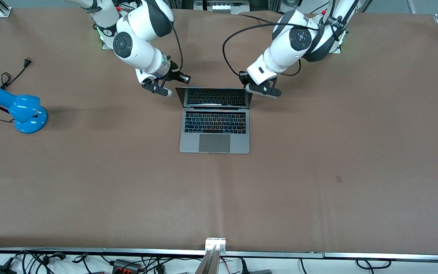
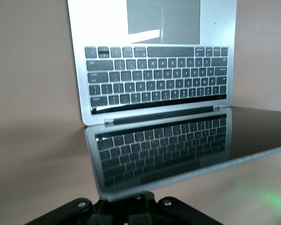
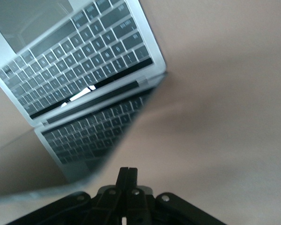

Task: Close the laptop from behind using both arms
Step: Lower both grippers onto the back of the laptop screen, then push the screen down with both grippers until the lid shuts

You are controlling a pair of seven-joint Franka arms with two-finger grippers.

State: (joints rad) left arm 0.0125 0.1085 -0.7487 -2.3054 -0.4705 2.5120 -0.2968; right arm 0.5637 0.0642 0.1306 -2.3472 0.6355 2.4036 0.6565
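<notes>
Front view: slim silver-grey metal laptop (image 1: 215, 125) open, glossy dark screen.

Open silver laptop (image 1: 215, 129) mid-table, dark screen mirroring keys.

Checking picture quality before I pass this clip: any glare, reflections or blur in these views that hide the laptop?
Front view: even light, laptop sharp, soft shadows beside the blue lamp. Left wrist view: the dark screen mirrors the keyboard, bright glare on the trackpad, green glow at one corner. Right wrist view: the screen's near edge is blurred and smeared, with a small glare spot at the hinge; the keys remain readable.
</notes>
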